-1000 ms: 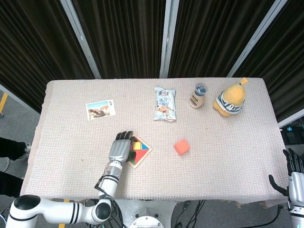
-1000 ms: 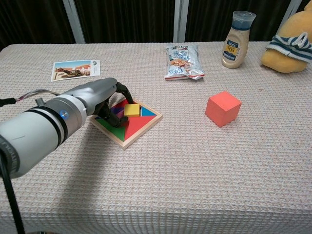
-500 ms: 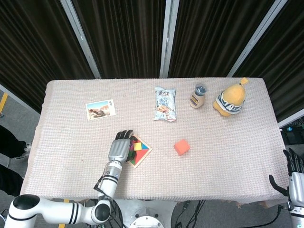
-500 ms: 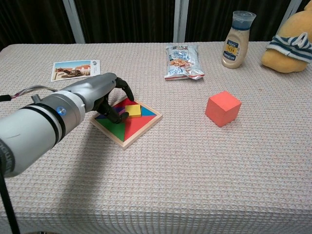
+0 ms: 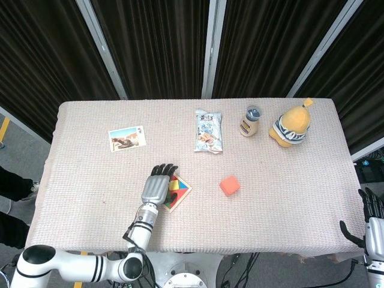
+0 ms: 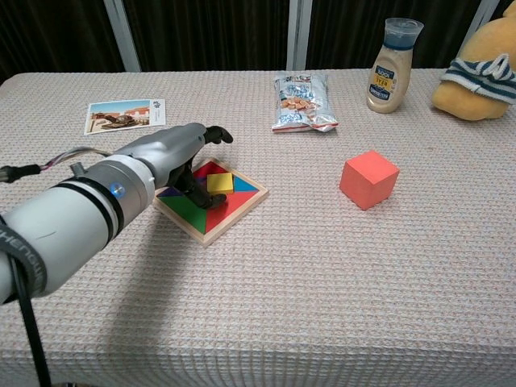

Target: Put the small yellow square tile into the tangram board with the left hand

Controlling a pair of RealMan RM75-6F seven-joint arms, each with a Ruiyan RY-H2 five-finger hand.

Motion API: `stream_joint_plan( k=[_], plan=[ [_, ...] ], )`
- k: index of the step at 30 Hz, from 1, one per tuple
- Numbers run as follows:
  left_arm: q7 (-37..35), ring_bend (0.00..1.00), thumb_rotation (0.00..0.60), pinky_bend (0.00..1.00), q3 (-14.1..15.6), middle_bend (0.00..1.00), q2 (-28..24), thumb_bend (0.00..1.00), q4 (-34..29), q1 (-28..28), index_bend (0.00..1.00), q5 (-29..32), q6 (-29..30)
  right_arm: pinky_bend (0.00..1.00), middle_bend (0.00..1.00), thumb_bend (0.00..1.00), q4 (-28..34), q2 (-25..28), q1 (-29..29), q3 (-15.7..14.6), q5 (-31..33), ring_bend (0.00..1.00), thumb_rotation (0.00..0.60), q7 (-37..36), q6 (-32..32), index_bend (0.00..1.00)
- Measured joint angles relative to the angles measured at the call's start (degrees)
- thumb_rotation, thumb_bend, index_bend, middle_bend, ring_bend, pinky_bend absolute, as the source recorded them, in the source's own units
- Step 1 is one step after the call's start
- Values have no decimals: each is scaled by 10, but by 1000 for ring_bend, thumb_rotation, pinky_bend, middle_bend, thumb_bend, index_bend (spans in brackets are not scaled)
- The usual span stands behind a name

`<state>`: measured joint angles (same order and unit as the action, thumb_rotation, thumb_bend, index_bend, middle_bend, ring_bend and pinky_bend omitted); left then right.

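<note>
A: Starting at the left — which step is this?

B: The placing looks all but done. The left hand (image 6: 173, 153) hovers over the near-left part of the tangram board (image 6: 211, 193), and the yellow square tile (image 6: 219, 183) lies inside the board among the coloured pieces, just beside the thumb.

A: Is the hand holding it?

B: No. The fingers (image 6: 216, 133) are stretched forward and apart above the board, gripping nothing. Whether the thumb brushes the tile's edge, I cannot tell. From overhead the hand (image 5: 156, 188) covers the board's left half, with the tile (image 5: 173, 185) showing at its right.

A: So what does the next move call for?

B: I'd judge a check that the tile sits flush in its slot; in the chest view it seems a little proud, though that is hard to say. If it is seated, the hand lifts clear without nudging the pieces.

A: And further right?

B: The right hand (image 5: 372, 225) hangs off the worktop's (image 6: 322, 274) edge, fingers level and apart, empty.
</note>
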<state>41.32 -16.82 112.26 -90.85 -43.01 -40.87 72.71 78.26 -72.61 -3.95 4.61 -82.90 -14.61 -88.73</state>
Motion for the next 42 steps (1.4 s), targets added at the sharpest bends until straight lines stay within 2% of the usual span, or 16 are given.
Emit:
stream_joint_plan(
  k=[16, 23, 30, 37, 42],
  plan=[
    [-15, 0, 600, 0, -8, 58, 3, 312, 19, -4, 103, -7, -9, 0, 0, 210, -3, -1, 0, 0, 2, 0, 600, -1, 3, 0],
    [-11, 0, 600, 0, -26, 58, 8, 312, 33, -16, 103, 2, -18, 0, 0, 210, -5, -2, 0, 0, 3, 0, 600, -2, 4, 0],
    [-15, 0, 600, 0, -27, 58, 1, 312, 23, -14, 103, -1, -11, 0, 0, 210, -8, -3, -1, 0, 3, 0, 600, -5, 4, 0],
    [-19, 0, 600, 0, -20, 58, -22, 311, -18, -3, 104, -24, 10, 0, 0, 210, -6, -2, -2, 0, 0, 0, 600, -2, -1, 0],
    [-45, 0, 600, 0, 2, 59, -62, 307, -44, 24, 104, -82, 38, 0, 0, 210, -3, 0, -4, 1, -1, 0, 600, -2, -7, 0]
  ],
)
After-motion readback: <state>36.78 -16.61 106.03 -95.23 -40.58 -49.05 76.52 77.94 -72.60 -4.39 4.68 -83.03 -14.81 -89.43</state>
